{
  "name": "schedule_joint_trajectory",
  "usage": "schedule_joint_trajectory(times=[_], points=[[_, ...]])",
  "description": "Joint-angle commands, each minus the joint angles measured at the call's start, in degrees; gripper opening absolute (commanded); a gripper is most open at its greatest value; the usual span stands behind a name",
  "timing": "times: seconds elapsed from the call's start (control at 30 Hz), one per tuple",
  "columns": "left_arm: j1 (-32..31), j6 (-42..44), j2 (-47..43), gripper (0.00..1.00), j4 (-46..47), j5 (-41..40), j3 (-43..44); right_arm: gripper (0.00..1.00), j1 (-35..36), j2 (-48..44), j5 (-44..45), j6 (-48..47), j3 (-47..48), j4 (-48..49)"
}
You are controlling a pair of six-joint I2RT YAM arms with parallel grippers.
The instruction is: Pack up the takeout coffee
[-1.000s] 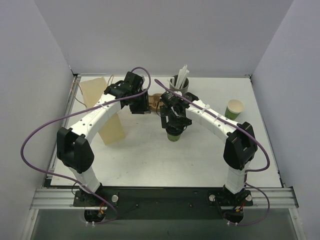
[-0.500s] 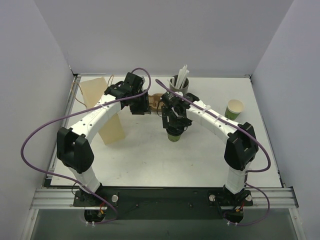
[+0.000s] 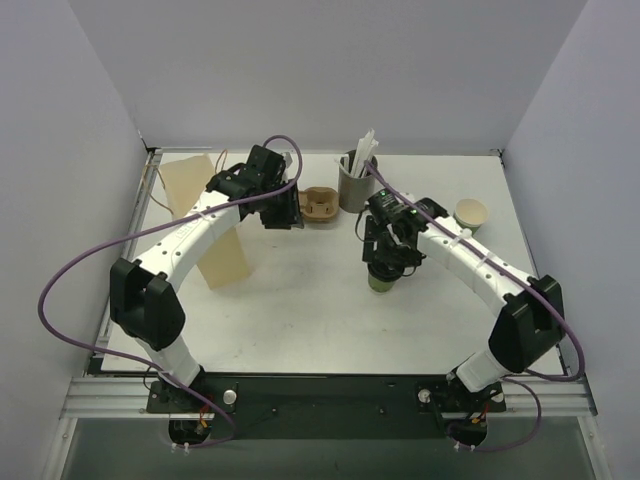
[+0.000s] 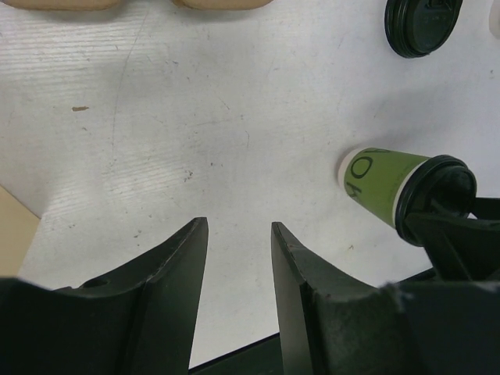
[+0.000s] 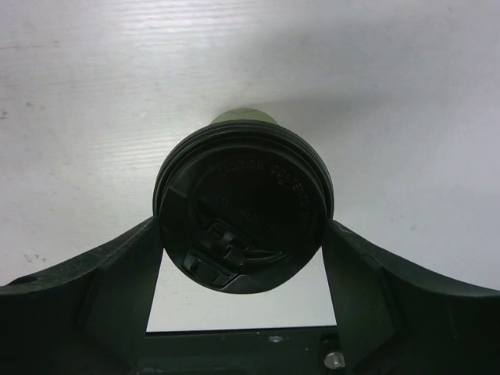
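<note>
Right gripper [image 5: 244,225] clamped on takeout coffee [image 5: 244,187], upright between jaws, lid toward palm; left gripper [image 4: 238,225] jaws apart, empty, farther.

The takeout coffee [image 3: 379,281] is a small green paper cup with dark print on its side, capped by a round black plastic lid [image 5: 242,205] seated fully on its rim. It is held upright a little right of the middle of the table [image 3: 300,310], about halfway between the far and near edges. The right gripper [image 5: 242,234] clasps the lid's rim from both sides.
</note>
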Motion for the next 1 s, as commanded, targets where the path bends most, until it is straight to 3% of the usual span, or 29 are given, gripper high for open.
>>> schedule_joint_trajectory(times=[0.0, 0.33, 0.6, 0.77, 0.97], points=[[-1.3, 1.0, -3.5, 0.48, 2.0, 1.5, -0.2, 0.66, -5.4, -7.6, 3.1, 2.2, -7.1, -3.1], [-3.9, 1.5, -4.4, 0.48, 2.0, 2.2, 0.2, 0.66, -24.2, -22.0, 7.5, 1.5, -19.5, -4.0], [-4.2, 2.0, -4.6, 0.48, 1.9, 3.2, 0.6, 0.66, -36.9, -25.9, 5.6, -1.0, -24.8, -1.4], [-4.3, 2.0, -4.8, 0.48, 2.0, 3.3, 0.4, 0.68, -40.0, -26.5, 3.0, -1.1, -26.8, 0.1], [-4.3, 2.2, -4.9, 0.48, 1.9, 2.9, 0.4, 0.83, -41.5, -27.5, 0.5, -1.2, -26.8, -0.3]])
